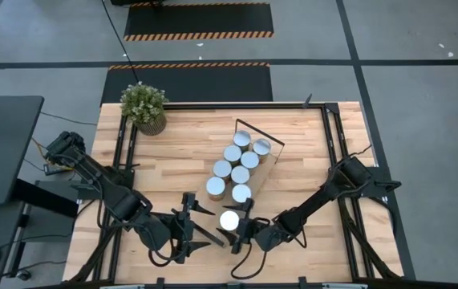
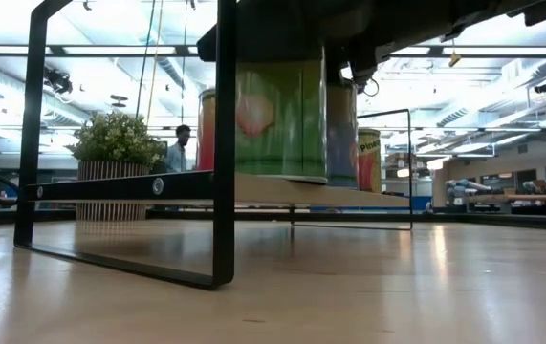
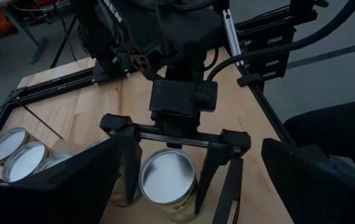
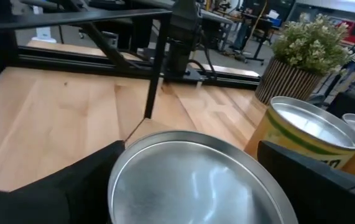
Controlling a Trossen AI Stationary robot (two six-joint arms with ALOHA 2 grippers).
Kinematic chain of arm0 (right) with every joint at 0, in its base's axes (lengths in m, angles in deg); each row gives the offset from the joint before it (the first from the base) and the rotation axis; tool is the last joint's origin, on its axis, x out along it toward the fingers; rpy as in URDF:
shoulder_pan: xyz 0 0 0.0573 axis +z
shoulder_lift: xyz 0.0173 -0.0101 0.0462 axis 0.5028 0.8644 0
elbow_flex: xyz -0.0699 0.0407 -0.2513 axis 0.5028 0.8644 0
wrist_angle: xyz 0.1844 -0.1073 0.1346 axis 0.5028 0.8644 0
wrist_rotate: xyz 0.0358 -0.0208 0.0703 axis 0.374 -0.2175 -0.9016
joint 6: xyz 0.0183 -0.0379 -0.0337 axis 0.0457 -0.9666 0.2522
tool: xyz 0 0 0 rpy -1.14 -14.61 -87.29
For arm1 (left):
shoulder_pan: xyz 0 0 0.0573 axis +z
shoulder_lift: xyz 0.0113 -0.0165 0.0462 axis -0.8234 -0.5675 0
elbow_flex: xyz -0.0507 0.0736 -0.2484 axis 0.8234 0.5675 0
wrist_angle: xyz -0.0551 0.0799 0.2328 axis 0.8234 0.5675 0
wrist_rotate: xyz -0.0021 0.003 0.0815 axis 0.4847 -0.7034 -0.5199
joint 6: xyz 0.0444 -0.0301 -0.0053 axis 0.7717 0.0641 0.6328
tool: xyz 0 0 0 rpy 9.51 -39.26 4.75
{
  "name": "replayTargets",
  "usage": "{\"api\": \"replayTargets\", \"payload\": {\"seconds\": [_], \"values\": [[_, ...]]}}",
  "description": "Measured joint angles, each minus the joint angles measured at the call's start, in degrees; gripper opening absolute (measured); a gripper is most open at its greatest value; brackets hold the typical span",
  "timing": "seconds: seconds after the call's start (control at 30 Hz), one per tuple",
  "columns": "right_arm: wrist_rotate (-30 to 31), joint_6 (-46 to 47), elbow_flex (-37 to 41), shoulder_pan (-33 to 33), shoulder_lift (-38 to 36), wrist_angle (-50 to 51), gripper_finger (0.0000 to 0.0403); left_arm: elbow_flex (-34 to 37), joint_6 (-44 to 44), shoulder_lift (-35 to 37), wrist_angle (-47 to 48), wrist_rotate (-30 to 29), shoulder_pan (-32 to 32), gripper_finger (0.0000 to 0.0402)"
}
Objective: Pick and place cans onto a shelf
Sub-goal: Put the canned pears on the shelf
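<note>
The can (image 1: 229,221) I am working with sits at about six o'clock on the table (image 1: 172,160), over the near short end of the shelf (image 1: 270,164), and I cannot tell whether it rests on the board. My right gripper (image 1: 237,225) straddles it: in the left wrist view its two fingers (image 3: 129,163) stand on either side of the can (image 3: 167,180) with a gap showing on each side, so the jaws are spread wide around it rather than clamped. From the right wrist camera the silver lid (image 4: 193,180) fills the space between the fingers.

The shelf runs from the table's centre toward one o'clock, and eight more cans stand on it in two rows; the nearest one (image 1: 241,193) is just beyond the can at the gripper, toward twelve o'clock.

My left gripper (image 1: 202,225) waits at about seven o'clock, just beside the can, jaws wide and holding nothing.

A potted plant (image 1: 143,107) stands at eleven o'clock near the far edge. In the low view a person (image 2: 179,153) shows in the room behind it.
</note>
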Motion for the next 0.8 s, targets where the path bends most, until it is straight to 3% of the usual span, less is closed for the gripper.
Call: {"api": "replayTargets", "payload": {"seconds": [0.53,0.8], "values": [[0.2,-7.9,0.0,-1.7,-0.1,-7.0,0.0373,0.0,0.0,0.0,0.1,0.0,0.0,0.0392],[0.3,-16.3,0.0,-2.2,-0.1,-12.4,0.0373,0.0,0.5,0.0,0.1,0.0,0.2,0.0392]]}}
